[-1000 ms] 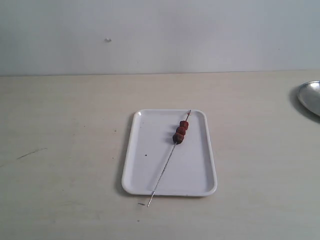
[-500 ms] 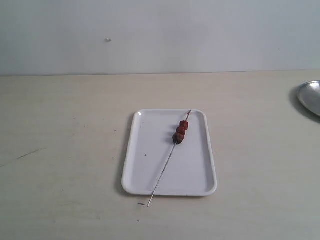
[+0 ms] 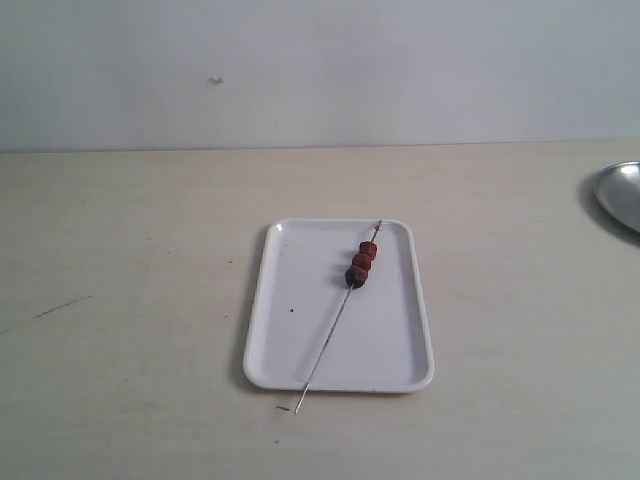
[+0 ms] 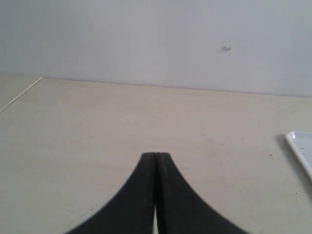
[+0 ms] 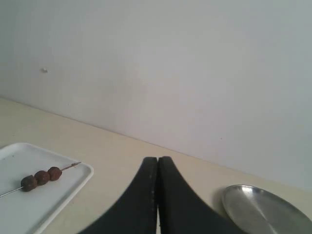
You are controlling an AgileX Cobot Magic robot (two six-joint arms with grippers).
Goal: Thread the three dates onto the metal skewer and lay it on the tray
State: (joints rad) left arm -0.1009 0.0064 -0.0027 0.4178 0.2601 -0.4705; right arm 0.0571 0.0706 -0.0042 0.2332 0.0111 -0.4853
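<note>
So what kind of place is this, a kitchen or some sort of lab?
Probably a test bench rather than a kitchen: a plain pale table against a blank wall, with a white tray holding a skewer of dates and a metal dish at the edge.

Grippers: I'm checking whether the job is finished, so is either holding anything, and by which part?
Nothing is held. The left gripper and right gripper are shut and empty; the metal skewer lies free on the tray.

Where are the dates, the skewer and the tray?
the three dates [image 3: 362, 261]: exterior view, on the middle date.
the metal skewer [image 3: 328, 340]: exterior view, on its bare shaft.
the tray [image 3: 390, 340]: exterior view, on its bare floor.
</note>
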